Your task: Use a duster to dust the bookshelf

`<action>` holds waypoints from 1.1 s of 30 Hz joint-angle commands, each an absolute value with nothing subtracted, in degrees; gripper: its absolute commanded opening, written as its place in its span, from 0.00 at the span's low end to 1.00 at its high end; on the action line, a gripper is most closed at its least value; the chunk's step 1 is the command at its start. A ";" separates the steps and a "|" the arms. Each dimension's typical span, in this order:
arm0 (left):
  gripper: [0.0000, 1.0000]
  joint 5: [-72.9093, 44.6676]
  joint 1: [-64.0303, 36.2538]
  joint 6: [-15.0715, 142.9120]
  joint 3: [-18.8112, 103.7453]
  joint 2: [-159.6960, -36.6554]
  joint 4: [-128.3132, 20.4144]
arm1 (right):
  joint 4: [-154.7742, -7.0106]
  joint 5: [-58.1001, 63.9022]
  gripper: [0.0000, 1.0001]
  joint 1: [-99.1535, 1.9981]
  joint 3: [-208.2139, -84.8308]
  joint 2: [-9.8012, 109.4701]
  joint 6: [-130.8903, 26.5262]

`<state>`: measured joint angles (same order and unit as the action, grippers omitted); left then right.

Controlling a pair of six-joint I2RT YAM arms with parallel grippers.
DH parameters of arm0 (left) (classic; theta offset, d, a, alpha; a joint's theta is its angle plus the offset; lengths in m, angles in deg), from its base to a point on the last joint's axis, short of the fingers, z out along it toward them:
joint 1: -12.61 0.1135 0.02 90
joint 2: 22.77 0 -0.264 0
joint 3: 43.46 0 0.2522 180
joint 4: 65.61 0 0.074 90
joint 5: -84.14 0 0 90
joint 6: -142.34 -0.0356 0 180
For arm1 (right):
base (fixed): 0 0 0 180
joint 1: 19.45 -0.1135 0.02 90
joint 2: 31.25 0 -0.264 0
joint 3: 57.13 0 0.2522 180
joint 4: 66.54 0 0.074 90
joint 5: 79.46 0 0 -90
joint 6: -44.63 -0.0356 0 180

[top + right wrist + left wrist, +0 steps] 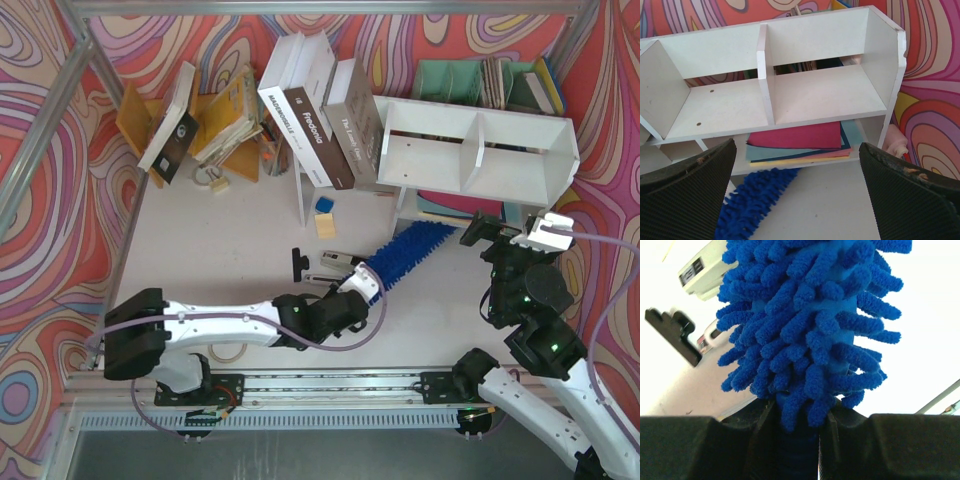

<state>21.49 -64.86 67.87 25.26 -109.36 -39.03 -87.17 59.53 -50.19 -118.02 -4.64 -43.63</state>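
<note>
The white bookshelf (470, 108) stands upright, and the duster (408, 250) slants toward its lower level, fluffy tip nearest the shelf's left leg, handle end clamped in the left gripper (364, 288), while the right gripper (515, 233) gapes empty before the shelf's right end.

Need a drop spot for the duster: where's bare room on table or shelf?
Free: both upper compartments of the bookshelf; the table patch between the orange rack and the left arm. Crowded: lower shelf level, stacked coloured sheets; black clip and small items beside the duster.
</note>
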 commanded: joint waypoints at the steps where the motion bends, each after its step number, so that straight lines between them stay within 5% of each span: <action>1: 0.00 28.60 -63.86 72.81 21.74 -102.67 -39.81 | -85.05 59.73 0.99 -50.21 -117.55 -4.64 -42.63; 13: 0.00 27.00 -63.49 77.33 15.61 -96.80 -39.55 | -85.02 59.43 0.99 -50.21 -117.48 -4.56 -42.51; 33: 0.00 14.09 -63.44 61.84 42.79 -122.71 -46.50 | -85.31 59.28 0.99 -50.23 -117.30 -5.01 -42.53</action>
<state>15.48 -63.61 65.27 38.00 -121.27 -39.97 -86.97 59.47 -50.19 -117.94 -4.59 -43.21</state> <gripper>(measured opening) 0.343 0.987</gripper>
